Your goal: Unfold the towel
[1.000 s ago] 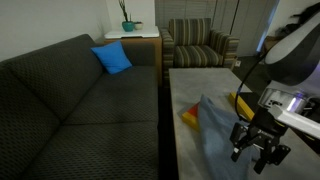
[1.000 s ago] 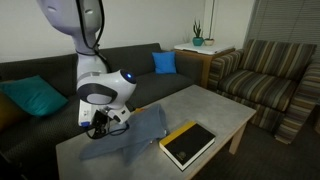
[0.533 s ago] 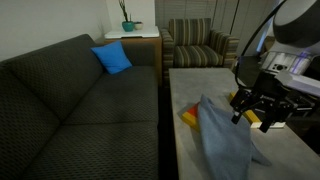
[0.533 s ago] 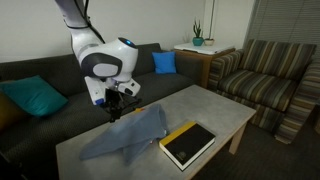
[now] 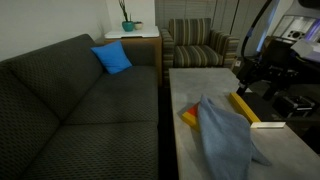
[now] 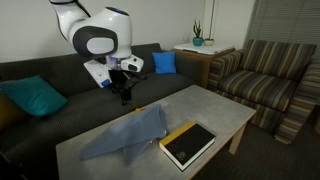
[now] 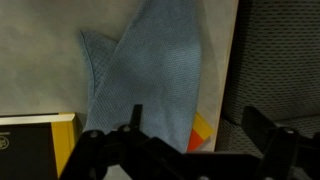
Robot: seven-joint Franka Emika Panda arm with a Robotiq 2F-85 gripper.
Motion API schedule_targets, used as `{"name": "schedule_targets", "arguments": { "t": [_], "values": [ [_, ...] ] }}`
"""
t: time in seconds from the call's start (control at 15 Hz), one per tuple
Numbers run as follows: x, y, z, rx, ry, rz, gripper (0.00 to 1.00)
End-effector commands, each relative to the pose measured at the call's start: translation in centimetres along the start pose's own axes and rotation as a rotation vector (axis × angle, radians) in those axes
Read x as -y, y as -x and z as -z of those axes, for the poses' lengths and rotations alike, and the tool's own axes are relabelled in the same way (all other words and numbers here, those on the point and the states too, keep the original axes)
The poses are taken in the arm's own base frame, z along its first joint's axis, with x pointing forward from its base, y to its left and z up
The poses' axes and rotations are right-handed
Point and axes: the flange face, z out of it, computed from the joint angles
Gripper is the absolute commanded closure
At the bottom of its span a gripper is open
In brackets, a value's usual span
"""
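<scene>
The grey-blue towel [image 5: 226,140] lies wrinkled and spread in a long pointed shape on the grey table [image 5: 200,82]. It shows in both exterior views [image 6: 128,136] and in the wrist view [image 7: 150,70]. My gripper [image 6: 125,93] hangs open and empty well above the table, apart from the towel; it also shows in an exterior view [image 5: 262,80]. In the wrist view its two fingers [image 7: 196,128] stand wide apart with nothing between them. A small orange-and-yellow flat thing [image 7: 203,131] peeks out from under the towel's edge [image 5: 188,115].
A flat black book with a yellow edge [image 6: 188,145] lies on the table beside the towel [image 5: 246,108]. A dark sofa [image 5: 80,110] runs along the table, with a bright blue pillow [image 5: 112,58] and a teal pillow [image 6: 35,98]. A striped armchair [image 6: 270,90] stands beyond.
My gripper has risen from the towel's end, low at the table, to well above it and moved toward the armchair end. The towel now lies free on the table.
</scene>
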Motion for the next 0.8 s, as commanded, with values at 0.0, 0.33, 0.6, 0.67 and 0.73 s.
{"name": "schedule_targets", "arguments": {
  "t": [0.0,0.33,0.6,0.67,0.73],
  "values": [
    [0.2,1.3,2.6,-0.067,0.030,0.054,0.00],
    [0.5,2.0,4.3,-0.122,0.034,0.091,0.00],
    [0.8,0.8,3.3,-0.098,0.020,0.050,0.00],
    [0.8,0.8,3.2,-0.097,0.020,0.049,0.00],
    [0.8,0.8,3.2,-0.097,0.020,0.049,0.00]
  ]
}}
